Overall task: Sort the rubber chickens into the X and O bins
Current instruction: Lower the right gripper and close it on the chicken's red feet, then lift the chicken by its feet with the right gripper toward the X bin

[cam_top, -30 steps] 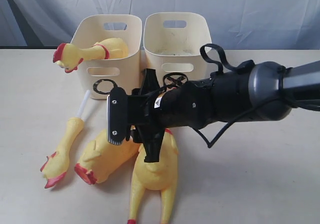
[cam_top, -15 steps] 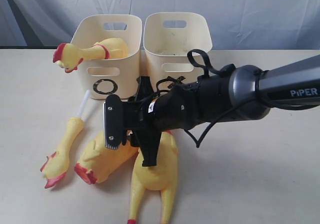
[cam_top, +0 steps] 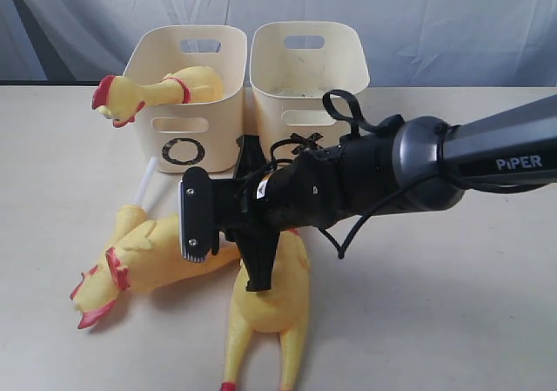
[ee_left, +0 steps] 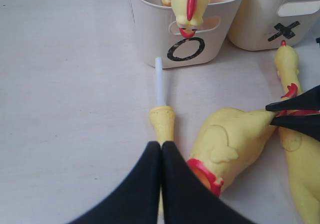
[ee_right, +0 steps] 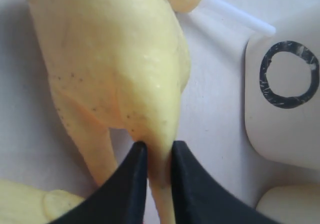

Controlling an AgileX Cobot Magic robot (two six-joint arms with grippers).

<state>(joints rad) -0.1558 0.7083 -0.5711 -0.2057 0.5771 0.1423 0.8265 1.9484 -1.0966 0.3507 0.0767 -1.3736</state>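
Right arm: stretched across in front of the O bin, low over the table, because the bird it wants lies on the far side of its reach.
X bin: right beside the O bin, touching or nearly so. No chicken shows in it, so it looks like it's waiting for one.
Long chicken: flat on the table in front of the O bin and off to its X side, partly under the arm, not gripped.
Fat chicken: in front of the O bin, head pointing away from it, pinched by its thin rear end so the bulky body trails behind the grip.
Binned chicken: inside the O bin, neck and head hanging out over the rim, so that one's sorted.
Thin chicken: in front of the O bin, its white tube pointing at the bin, with the fat one leaning over it.
Right gripper: nearly closed, clamped on the fat chicken's narrow end.
Left gripper: fully closed on nothing, held high and back, pointing toward the thin chicken.
Changed: a second ago the right jaws were about half open. Now they've nipped in, and the fat chicken has swung over onto the thin one with its head up. Can't say whether it's lifted or just dragged.
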